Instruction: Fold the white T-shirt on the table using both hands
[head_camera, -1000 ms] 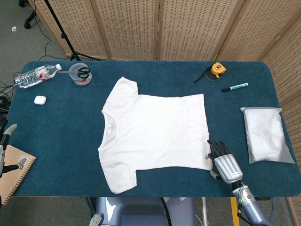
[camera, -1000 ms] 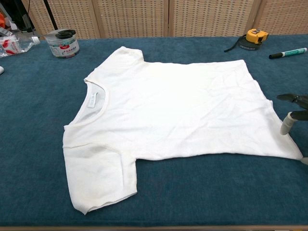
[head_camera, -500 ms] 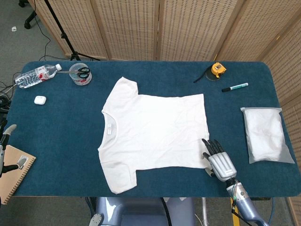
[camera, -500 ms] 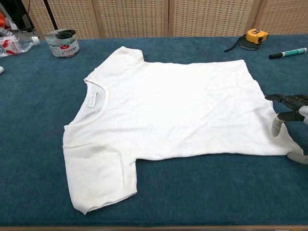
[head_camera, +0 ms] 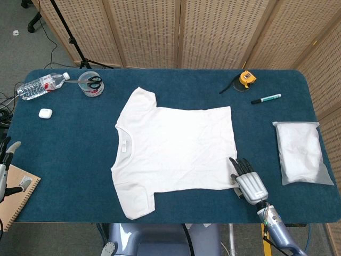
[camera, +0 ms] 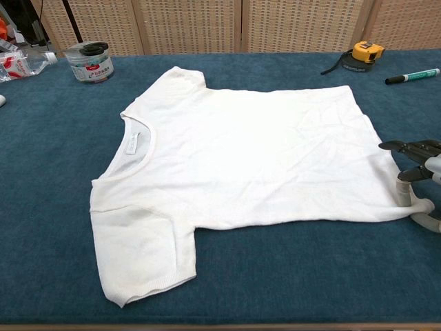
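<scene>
No lettering can be read: print on the clear plastic bottle's red-and-white label [head_camera: 47,81] and the small round jar's label [camera: 91,69] is too small to read.

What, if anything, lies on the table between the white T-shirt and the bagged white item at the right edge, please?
In the head view, only bare blue table separates the white T-shirt from the plastic bag; the right hand sits lower, at the shirt's hem corner.

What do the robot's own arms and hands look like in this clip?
The right hand has a ribbed silver-grey back, black fingers and pale grey fingertips. Its wrist is metallic, with coloured wires, joining a glossy blue-grey forearm. Of the left hand only pale grey and dark parts show at the frame edge.
</scene>
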You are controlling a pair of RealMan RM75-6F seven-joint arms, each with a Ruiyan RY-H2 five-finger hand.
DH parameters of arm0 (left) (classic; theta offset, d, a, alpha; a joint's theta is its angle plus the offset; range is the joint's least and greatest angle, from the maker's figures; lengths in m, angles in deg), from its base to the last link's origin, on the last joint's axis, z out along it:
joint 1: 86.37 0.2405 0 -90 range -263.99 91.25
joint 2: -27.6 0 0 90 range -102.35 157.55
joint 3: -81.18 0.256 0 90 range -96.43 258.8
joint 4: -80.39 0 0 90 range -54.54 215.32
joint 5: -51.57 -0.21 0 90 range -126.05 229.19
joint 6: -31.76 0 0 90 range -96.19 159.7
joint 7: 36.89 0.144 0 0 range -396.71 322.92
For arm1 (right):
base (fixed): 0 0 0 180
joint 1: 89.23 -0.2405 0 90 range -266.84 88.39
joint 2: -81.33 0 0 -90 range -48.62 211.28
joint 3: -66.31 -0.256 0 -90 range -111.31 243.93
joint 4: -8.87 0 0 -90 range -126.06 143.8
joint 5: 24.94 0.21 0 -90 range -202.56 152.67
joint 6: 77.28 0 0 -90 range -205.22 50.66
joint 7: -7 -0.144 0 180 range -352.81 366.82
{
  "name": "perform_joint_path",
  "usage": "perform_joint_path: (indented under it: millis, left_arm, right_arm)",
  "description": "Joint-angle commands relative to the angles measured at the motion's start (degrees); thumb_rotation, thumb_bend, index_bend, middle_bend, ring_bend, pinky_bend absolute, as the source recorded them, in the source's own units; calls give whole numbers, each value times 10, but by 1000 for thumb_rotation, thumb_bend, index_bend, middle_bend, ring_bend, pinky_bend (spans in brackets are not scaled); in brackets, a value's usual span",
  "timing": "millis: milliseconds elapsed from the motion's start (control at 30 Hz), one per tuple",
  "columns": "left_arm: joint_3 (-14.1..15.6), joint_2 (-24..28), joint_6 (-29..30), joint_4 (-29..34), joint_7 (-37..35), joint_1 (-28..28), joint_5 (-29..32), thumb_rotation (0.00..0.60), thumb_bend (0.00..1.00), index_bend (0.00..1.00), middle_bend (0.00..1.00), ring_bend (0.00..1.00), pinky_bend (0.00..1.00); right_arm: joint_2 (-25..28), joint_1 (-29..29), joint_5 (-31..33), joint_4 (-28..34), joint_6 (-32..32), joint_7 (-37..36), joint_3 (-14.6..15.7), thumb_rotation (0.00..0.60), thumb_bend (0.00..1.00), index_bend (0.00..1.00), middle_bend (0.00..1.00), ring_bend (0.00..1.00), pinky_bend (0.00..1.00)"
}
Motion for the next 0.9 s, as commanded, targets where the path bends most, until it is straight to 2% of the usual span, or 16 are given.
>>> perform_joint_path:
  millis: [33, 133, 333, 400, 567, 600, 700, 900]
  left_arm:
    - [9, -7, 1, -10, -2, -3, -32, 600, 3, 0, 0, 0, 0]
    - [23, -14, 1, -25, -16, -7, -72, 600, 7, 0, 0, 0, 0]
    - [54, -38, 6, -68, -32, -19, -171, 600, 13, 19, 0, 0, 0]
    - [65, -53, 8, -95, -37, -25, -206, 600, 16, 74, 0, 0, 0]
    - [103, -92, -21, -177, -90, -70, -308, 600, 53, 365, 0, 0, 0]
    - [111, -99, -35, -191, -102, -84, -327, 600, 62, 391, 0, 0, 0]
    - [122, -116, -73, -212, -111, -115, -348, 600, 99, 417, 0, 0, 0]
    - [129, -138, -146, -190, -97, -161, -353, 600, 171, 426, 0, 0, 0]
  right_arm:
    - [-5, -1, -3, -9, 3, 3, 1, 600, 460, 576, 0, 0, 0]
    - [-9, -2, -4, -15, 6, 4, 1, 600, 509, 594, 0, 0, 0]
    - [-10, -2, -10, -16, 14, 6, 3, 600, 544, 619, 0, 0, 0]
    - [-10, -2, -10, -16, 14, 5, 4, 600, 544, 619, 0, 0, 0]
    - [-8, -2, -12, -13, 17, 4, 5, 600, 558, 619, 0, 0, 0]
    - [-8, -2, -12, -12, 18, 4, 5, 600, 562, 619, 0, 0, 0]
    - [-6, -2, -12, -8, 20, 4, 6, 600, 569, 625, 0, 0, 0]
    - [-2, -2, -13, 0, 25, 0, 6, 600, 569, 632, 0, 0, 0]
